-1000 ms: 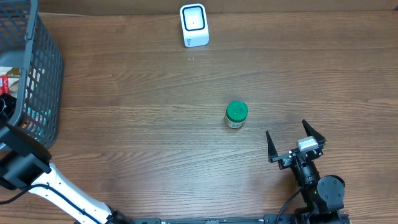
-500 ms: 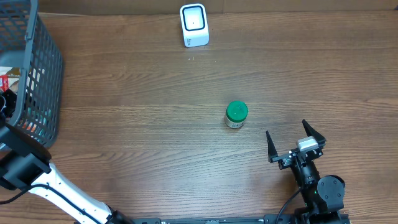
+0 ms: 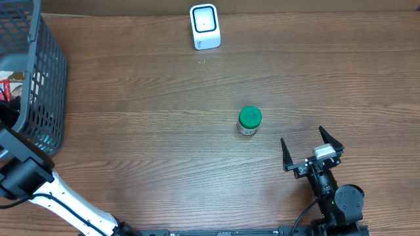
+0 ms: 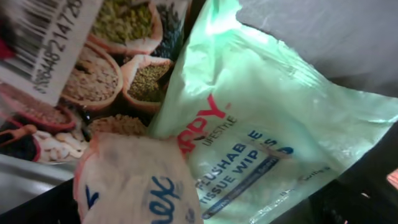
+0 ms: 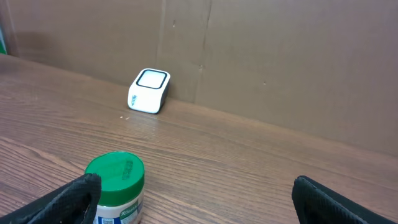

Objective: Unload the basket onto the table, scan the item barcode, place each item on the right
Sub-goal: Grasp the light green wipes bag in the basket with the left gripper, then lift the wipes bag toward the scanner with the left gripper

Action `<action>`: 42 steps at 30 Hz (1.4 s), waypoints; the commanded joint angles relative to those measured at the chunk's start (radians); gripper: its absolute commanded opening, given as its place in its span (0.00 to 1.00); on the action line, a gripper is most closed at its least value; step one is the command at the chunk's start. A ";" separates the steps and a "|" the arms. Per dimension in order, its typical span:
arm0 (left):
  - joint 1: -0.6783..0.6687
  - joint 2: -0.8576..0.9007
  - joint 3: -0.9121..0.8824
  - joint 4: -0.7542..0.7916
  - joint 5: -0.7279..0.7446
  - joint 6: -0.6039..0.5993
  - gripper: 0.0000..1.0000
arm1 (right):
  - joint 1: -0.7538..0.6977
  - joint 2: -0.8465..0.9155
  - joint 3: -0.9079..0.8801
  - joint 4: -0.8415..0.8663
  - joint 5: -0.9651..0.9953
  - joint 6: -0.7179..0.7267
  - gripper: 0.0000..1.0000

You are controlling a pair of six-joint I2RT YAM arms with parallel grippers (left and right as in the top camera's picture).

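Observation:
A small jar with a green lid (image 3: 249, 120) stands upright mid-table, and the white barcode scanner (image 3: 205, 26) sits at the far edge. My right gripper (image 3: 302, 134) rests open just right of the jar (image 5: 115, 186), aimed toward the scanner (image 5: 149, 91), its left finger (image 5: 78, 196) close beside the jar. My left arm reaches into the plastic basket (image 3: 46, 78). In the left wrist view the left gripper (image 4: 199, 214) hangs over a white pouch with blue lettering (image 4: 137, 180). Its dark fingers (image 4: 367, 193) show wide apart at the lower corners.
Inside the basket lie a pale green pack of tissue wipes (image 4: 273, 124) and a packet printed with grains and a barcode (image 4: 81, 68). A brown cardboard wall (image 5: 280, 56) rises behind the scanner. Bare wood table (image 3: 144, 131) lies between basket and jar.
The left gripper has shifted slightly inside the basket. The jar, scanner and right arm have not moved.

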 commanded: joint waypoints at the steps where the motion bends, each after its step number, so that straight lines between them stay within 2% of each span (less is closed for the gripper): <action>1: -0.008 -0.022 -0.013 0.000 0.015 0.036 0.93 | 0.000 -0.007 -0.011 0.005 0.002 0.000 1.00; 3: -0.008 -0.022 -0.012 0.004 0.015 0.036 0.82 | 0.000 -0.007 -0.011 0.005 0.002 0.000 1.00; 5: -0.008 -0.022 -0.012 0.008 0.015 0.036 0.57 | 0.000 -0.007 -0.011 0.005 0.002 0.000 1.00; 7: -0.008 -0.022 -0.012 0.008 0.024 0.036 0.36 | 0.000 -0.007 -0.011 0.005 0.002 0.000 1.00; 8: -0.008 -0.022 -0.012 0.007 0.031 0.036 0.21 | 0.000 -0.007 -0.011 0.005 0.002 0.000 1.00; 10: -0.008 -0.023 -0.010 0.007 0.036 0.036 0.15 | 0.000 -0.007 -0.011 0.005 0.002 0.000 1.00; 13: -0.008 -0.023 0.021 -0.007 0.060 0.035 0.10 | 0.000 -0.007 -0.011 0.005 0.002 0.000 1.00; 16: -0.008 -0.024 0.138 -0.075 0.087 0.002 0.04 | 0.000 -0.007 -0.011 0.005 0.002 0.000 1.00; 24: -0.008 -0.029 0.646 -0.258 0.109 -0.103 0.04 | 0.000 -0.007 -0.011 0.005 0.002 0.000 1.00; 28: -0.012 -0.035 0.888 -0.328 0.118 -0.206 0.04 | 0.000 -0.007 -0.011 0.005 0.002 0.000 1.00; 31: -0.029 -0.051 1.035 -0.372 0.206 -0.278 0.08 | 0.000 -0.007 -0.011 0.005 0.002 0.000 1.00; 33: -0.050 -0.098 1.044 -0.372 0.264 -0.305 0.08 | 0.000 -0.007 -0.011 0.005 0.002 0.000 1.00; 39: -0.160 -0.222 1.041 -0.372 0.267 -0.332 0.07 | 0.000 -0.007 -0.011 0.005 0.002 0.000 1.00; 42: -0.322 -0.302 1.041 -0.372 0.266 -0.348 0.08 | 0.000 -0.007 -0.011 0.005 0.002 0.000 1.00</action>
